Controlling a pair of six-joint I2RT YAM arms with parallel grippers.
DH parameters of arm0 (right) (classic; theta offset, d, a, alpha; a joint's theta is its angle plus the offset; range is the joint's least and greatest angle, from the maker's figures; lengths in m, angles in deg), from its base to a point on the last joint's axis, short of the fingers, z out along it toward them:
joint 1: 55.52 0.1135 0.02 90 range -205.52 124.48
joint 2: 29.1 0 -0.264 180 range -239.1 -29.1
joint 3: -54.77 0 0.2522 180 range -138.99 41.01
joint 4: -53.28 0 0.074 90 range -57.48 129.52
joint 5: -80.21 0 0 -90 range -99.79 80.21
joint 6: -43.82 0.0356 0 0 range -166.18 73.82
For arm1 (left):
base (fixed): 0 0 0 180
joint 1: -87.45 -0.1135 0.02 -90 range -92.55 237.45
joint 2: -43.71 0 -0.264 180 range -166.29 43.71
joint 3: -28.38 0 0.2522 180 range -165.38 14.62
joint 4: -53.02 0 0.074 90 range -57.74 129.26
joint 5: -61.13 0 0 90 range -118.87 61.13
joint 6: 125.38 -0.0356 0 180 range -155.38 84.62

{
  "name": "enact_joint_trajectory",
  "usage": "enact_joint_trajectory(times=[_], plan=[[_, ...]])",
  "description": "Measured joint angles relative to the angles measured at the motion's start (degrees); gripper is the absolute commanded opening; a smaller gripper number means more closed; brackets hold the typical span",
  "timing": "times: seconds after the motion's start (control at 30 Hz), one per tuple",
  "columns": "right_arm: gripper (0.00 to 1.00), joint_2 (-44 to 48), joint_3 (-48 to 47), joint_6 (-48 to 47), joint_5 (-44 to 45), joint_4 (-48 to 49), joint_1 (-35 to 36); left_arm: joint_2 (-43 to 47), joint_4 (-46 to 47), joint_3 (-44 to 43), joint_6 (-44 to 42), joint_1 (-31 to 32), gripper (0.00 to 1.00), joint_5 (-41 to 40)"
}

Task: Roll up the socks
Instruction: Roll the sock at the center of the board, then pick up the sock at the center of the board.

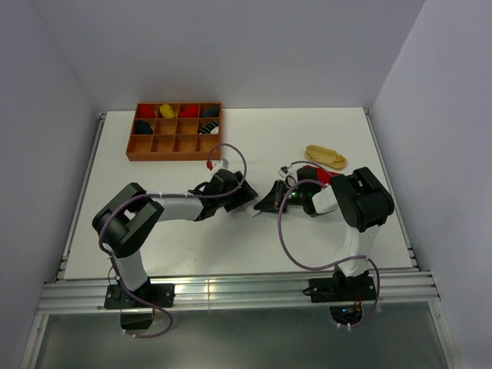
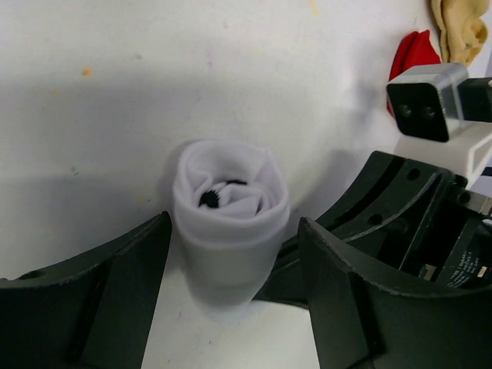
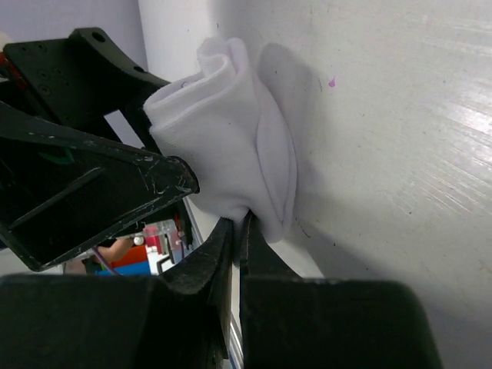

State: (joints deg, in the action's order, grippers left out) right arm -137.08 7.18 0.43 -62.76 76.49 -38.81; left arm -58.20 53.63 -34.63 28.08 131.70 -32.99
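Note:
The white sock (image 2: 231, 204) stands on the table as a tight roll with black showing at its centre. My left gripper (image 2: 234, 224) is open, one finger on each side of the roll. My right gripper (image 3: 242, 224) is shut on the roll's lower edge (image 3: 231, 138), pinching a fold of fabric. In the top view both grippers meet at mid-table, left (image 1: 248, 197) and right (image 1: 267, 203), and hide the white sock. The red sock (image 1: 324, 175) and the tan-yellow sock (image 1: 325, 157) lie flat behind the right arm; the left wrist view shows the red sock (image 2: 411, 54) and the tan one (image 2: 461, 31).
A brown wooden compartment tray (image 1: 174, 144) stands at the back left, with rolled socks in its rear cells. The right wrist camera housing (image 2: 427, 96) sits close to my left gripper. Metal rails run along the table's near edge (image 1: 231, 290).

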Motion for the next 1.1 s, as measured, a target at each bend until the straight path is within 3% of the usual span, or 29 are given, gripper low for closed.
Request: enact_joint_trajectory(times=[0.3,0.5,0.53,0.57,0.7,0.8,1.1], plan=[[0.00,-0.3,-0.3,0.2,-0.5,-0.7,-0.4,-4.8,1.2,-4.5,-0.9,0.9,0.59,0.0],[0.03,-0.1,-0.5,0.2,-0.4,-1.8,-0.6,-6.3,-2.7,-7.2,-1.1,1.5,0.17,-2.3],[0.04,0.1,-0.6,0.1,-0.2,-2.2,-0.6,-6.4,-3.4,-7.7,-1.2,1.6,0.04,-2.6],[0.06,0.4,-0.6,-0.1,0.0,-2.7,-0.6,-6.5,-4.4,-8.3,-1.0,1.7,0.00,-3.2],[0.32,3.7,-0.5,-1.7,2.9,-7.0,-0.6,-7.5,-10.3,-12.1,-1.3,2.4,0.00,-5.1],[0.43,8.8,0.0,-4.4,7.7,-13.5,-0.3,-8.3,-15.2,-15.2,-1.8,3.0,0.00,-6.9],[0.55,37.5,-0.1,-12.7,26.3,-38.6,-0.2,-7.6,-24.4,-18.5,-5.0,3.6,0.00,-12.8]])
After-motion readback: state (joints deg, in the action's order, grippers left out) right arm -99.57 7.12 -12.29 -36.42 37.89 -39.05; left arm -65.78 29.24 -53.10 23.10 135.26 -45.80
